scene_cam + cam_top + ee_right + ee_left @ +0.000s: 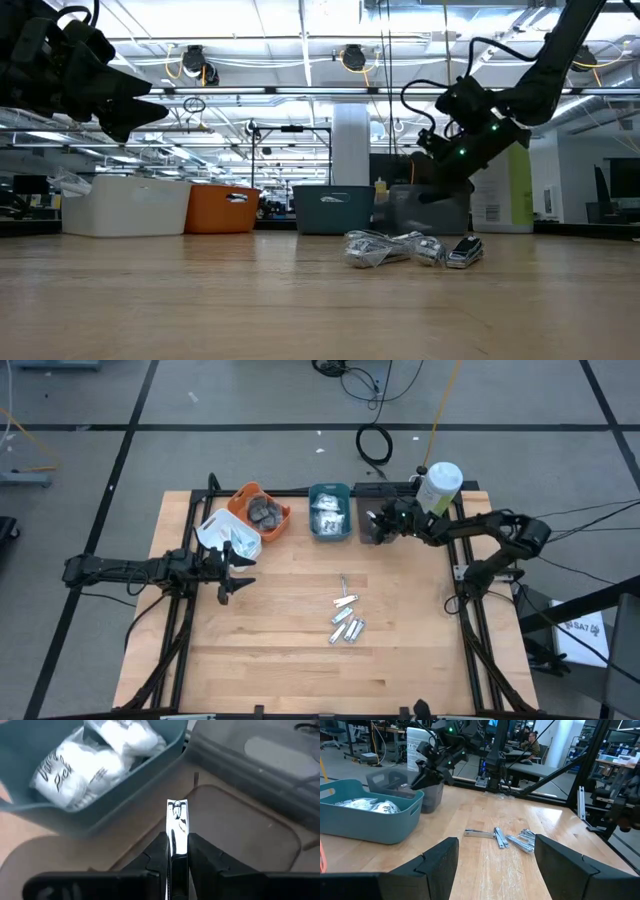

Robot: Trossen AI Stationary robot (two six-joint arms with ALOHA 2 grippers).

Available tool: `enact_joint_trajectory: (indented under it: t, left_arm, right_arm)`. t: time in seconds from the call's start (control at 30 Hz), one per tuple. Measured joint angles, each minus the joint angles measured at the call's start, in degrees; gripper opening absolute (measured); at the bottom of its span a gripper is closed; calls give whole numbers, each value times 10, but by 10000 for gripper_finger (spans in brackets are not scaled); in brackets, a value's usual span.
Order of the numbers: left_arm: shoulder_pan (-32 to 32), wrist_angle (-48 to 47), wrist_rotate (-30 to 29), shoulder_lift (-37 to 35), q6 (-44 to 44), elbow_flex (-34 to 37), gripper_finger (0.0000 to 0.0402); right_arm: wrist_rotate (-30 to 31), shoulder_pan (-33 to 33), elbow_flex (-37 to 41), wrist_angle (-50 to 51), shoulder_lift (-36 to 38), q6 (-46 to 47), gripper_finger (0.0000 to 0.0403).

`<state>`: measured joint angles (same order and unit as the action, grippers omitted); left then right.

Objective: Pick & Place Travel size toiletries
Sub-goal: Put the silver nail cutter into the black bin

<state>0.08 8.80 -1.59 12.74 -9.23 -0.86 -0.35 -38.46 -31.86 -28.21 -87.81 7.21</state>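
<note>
My right gripper (381,525) hangs at the grey bin (372,530) at the table's far edge, shut on a small silver toiletry piece (176,815). The low view shows this gripper (442,186) low over the table. Several more silver pieces (345,618) lie flat in a loose pile on the wood right of the table's middle. My left gripper (228,567) is open and raised beside the white bin (226,536), holding nothing. Dark grey discs (264,511) lie in the orange bin, white packets (328,515) in the teal bin. My right gripper pinches the silver piece between its two fingers, gripping its rear part (177,832). The piece runs along the fingers, and its front end (175,807) sticks out past the tips. It is lifted clear above the grey bin's floor (240,825).
Four bins stand in a row along the far edge: white, orange (262,510), teal (330,512) and grey. A big white-and-green bottle (438,488) stands right of the grey bin. Bare wood lies on the near half of the table (280,670).
</note>
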Motion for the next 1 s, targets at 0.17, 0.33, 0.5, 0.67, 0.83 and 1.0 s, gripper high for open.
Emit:
enact_joint_trajectory:
  t: [0.17, 0.33, 0.5, 0.67, 0.83, 1.0]
  left_arm:
    - [0, 0, 0, 0, 0, 0, 255]
    - [0, 0, 0, 0, 0, 0, 255]
    - [0, 0, 0, 0, 0, 0, 255]
    - [0, 0, 0, 0, 0, 0, 255]
    - [0, 0, 0, 0, 0, 0, 255]
    - [0, 0, 0, 0, 0, 0, 255]
  right_arm:
    - [0, 0, 0, -13, 1, 2, 59]
    - [0, 0, 0, -16, 0, 2, 68]
    - [0, 0, 0, -27, 0, 1, 96]
    - [-15, 0, 0, -41, 0, 18, 140]
    - [-69, 1, 1, -67, 7, 30, 172]
    - [-143, 21, 1, -112, 48, 48, 176]
